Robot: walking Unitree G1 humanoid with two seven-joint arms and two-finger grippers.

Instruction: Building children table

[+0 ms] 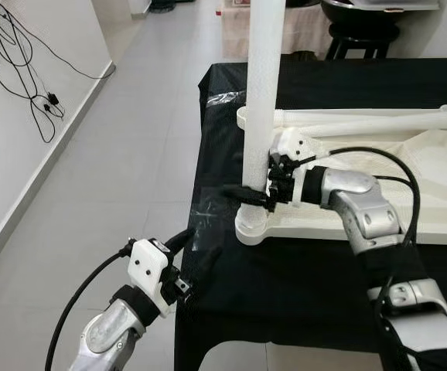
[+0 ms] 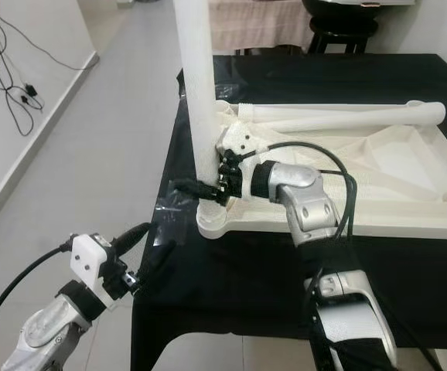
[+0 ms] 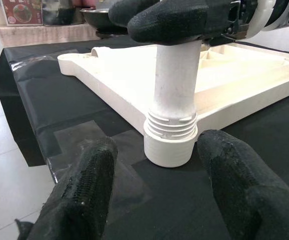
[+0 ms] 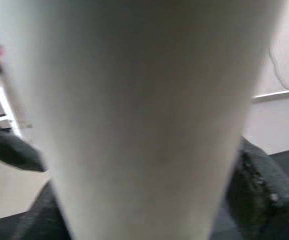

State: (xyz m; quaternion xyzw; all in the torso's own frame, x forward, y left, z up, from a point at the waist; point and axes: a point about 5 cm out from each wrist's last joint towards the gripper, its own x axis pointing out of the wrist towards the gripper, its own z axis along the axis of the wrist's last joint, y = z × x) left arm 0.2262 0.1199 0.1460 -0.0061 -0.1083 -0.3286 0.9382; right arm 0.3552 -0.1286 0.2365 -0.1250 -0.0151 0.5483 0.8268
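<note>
Screwing a leg into the upturned children's table

Nearest me, the left gripper (image 1: 195, 255) hangs off the near-left corner of the black-covered worktop (image 1: 301, 294), its fingers (image 3: 84, 185) spread wide and holding nothing, aimed at the base of the leg. Just beyond, the white table leg (image 1: 262, 93) stands upright in the corner socket (image 3: 170, 145) of the white tabletop (image 1: 378, 224), which lies face down toward the worktop's left edge. The thread rings are exposed above the socket, so I judge it not fully seated. The right gripper (image 1: 256, 193) pinches the leg low down, its fingers pressed against both sides. To do this well, I'd keep the leg dead vertical while turning, and let the left gripper steady the socket. A second leg (image 1: 378, 120) lies across the far side.
</note>
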